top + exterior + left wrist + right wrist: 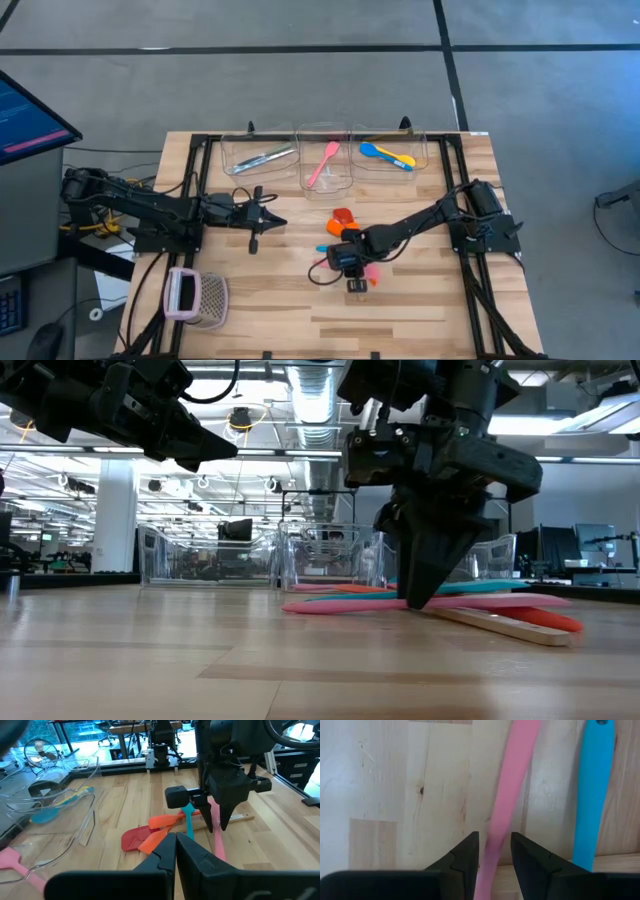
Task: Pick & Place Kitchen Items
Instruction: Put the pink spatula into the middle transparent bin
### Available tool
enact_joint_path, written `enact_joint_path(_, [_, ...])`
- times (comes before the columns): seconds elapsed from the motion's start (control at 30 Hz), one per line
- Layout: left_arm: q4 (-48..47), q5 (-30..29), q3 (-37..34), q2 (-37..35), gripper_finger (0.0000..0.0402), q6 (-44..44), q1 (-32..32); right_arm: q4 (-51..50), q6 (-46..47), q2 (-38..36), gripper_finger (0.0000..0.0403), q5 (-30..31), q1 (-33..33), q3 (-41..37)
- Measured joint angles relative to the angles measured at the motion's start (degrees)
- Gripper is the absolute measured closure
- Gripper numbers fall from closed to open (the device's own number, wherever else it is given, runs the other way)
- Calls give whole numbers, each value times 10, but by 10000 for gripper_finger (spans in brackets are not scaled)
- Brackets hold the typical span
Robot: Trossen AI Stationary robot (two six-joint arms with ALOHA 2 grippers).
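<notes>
**Pink handle between the right gripper's fingers, mid-table**

Pink plastic, long and slim: the pink utensil (pixel 507 785) lies flat on the wooden table (pixel 420 300), and in the right wrist view its handle runs straight into the gap between the right gripper's (pixel 493 851) two dark fingers (pixel 465 852). The fingers stand one on each side of the handle, close against it; whether they actually pinch it I cannot tell. Just beside it lies a teal-handled utensil (pixel 592 795), its long axis nearly parallel to the pink one.

From the left wrist view, the loose pile sits near the table's middle, a little toward the right edge: a red-headed spatula (pixel 134 839) with its wooden handle reaching away under the gripper, an orange spoon (pixel 162 822) crossing it, the teal handle and the pink one laid over them. In the low view the pink handle lies level on the wood, with the spatula's end sticking out past the gripper.

The right arm reaches in from the right edge, bent at the elbow, its wrist turned so the gripper points straight down onto the pile.

The left gripper (pixel 270 221) hangs above the table's left half, arm stretched level from the left edge, fingers pressed together and holding nothing.

Along the far edge stand three clear bins (pixel 325 135): silvery cutlery (pixel 262 158) in the left one, another pink spoon (pixel 324 163) in the middle, yellow and blue spoons (pixel 388 155) in the right.
</notes>
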Motion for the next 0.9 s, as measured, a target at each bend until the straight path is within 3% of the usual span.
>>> enact_joint_path(0.57, [0,1,0,0,399,0,0,39,0,-3,298,-13,-14,-34])
enact_joint_path(0.9, [0,3,0,0,399,0,0,39,4,-2,384,-11,-14,-34])
